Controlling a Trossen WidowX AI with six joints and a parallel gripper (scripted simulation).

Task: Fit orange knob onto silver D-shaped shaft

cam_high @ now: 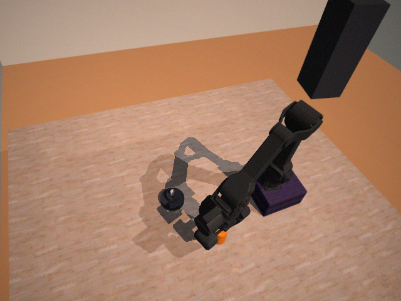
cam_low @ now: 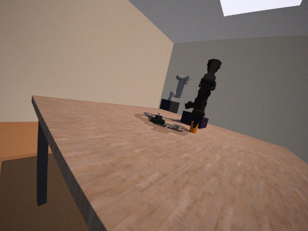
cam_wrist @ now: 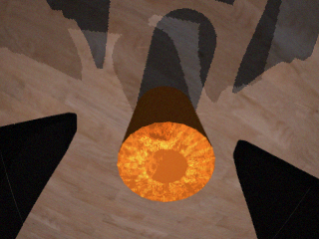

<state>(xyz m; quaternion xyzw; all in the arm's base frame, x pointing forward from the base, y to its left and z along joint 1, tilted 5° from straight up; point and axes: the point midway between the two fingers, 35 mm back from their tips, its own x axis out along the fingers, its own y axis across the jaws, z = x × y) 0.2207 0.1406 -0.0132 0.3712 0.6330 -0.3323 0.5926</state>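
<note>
orange knob (cam_wrist: 166,159) stands between open gripper (cam_wrist: 159,179) fingers.

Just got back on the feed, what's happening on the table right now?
The single arm has its open gripper lowered around the orange knob, which stands upright on the table. A finger sits on each side of it with gaps showing, so nothing is grasped yet. The round pedestal with its silver shaft stands apart from the knob and is bare. The fitting itself has not begun.
</note>
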